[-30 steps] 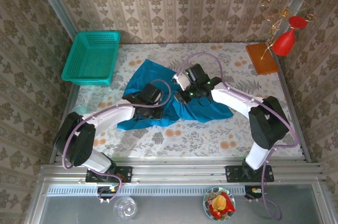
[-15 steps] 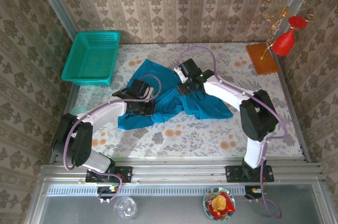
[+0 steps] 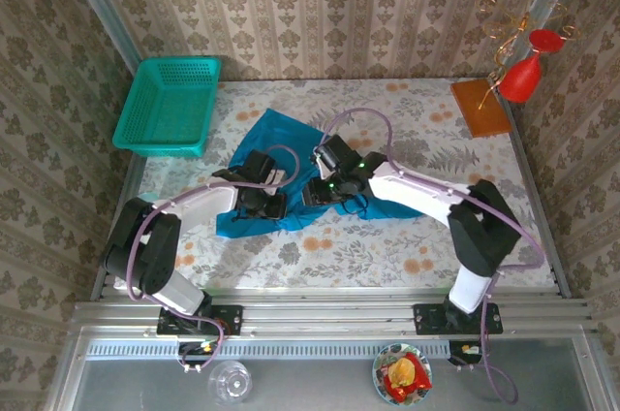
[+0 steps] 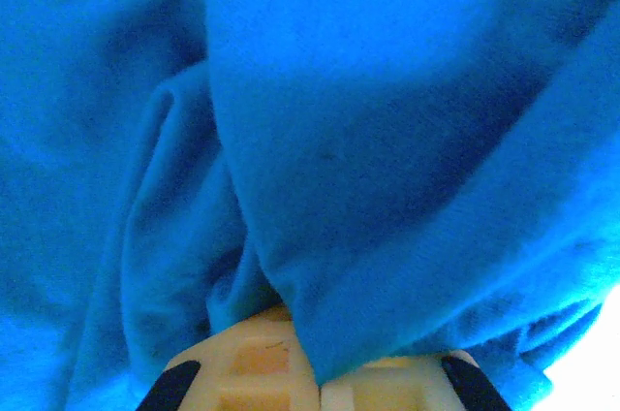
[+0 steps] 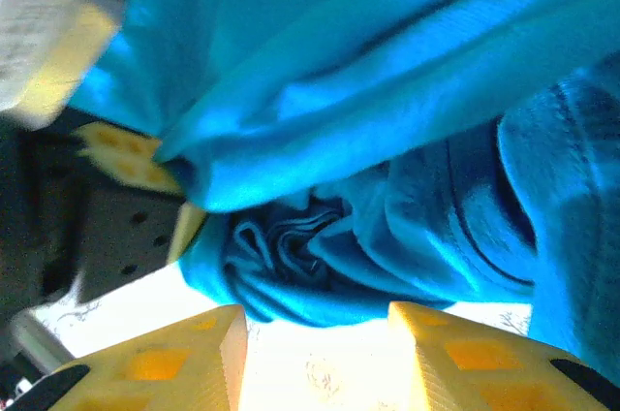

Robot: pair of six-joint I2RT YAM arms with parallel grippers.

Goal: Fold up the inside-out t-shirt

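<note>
The inside-out t-shirt [image 3: 281,140] lies crumpled and bunched in the middle of the table, blue-teal and plain. My left gripper [image 3: 268,202] sits on its near left part. In the left wrist view the left gripper [image 4: 315,372] is shut on a fold of the t-shirt [image 4: 368,91] that rises from between the fingers. My right gripper [image 3: 323,190] is just right of the left one, over the cloth. In the right wrist view the right gripper [image 5: 315,322] is open, with a wad of t-shirt folds [image 5: 320,256] just beyond its fingertips and nothing between them.
A teal mesh basket [image 3: 167,106] stands at the back left of the table [image 3: 387,256]. A brown board [image 3: 480,106] and a red vase [image 3: 523,77] are at the back right. In the right wrist view the left gripper's fingers [image 5: 121,151] show at the left.
The right gripper has let go, opened, and swung left and nearer, up beside the left gripper. The left gripper stays shut on the cloth and has drawn back slightly left.
</note>
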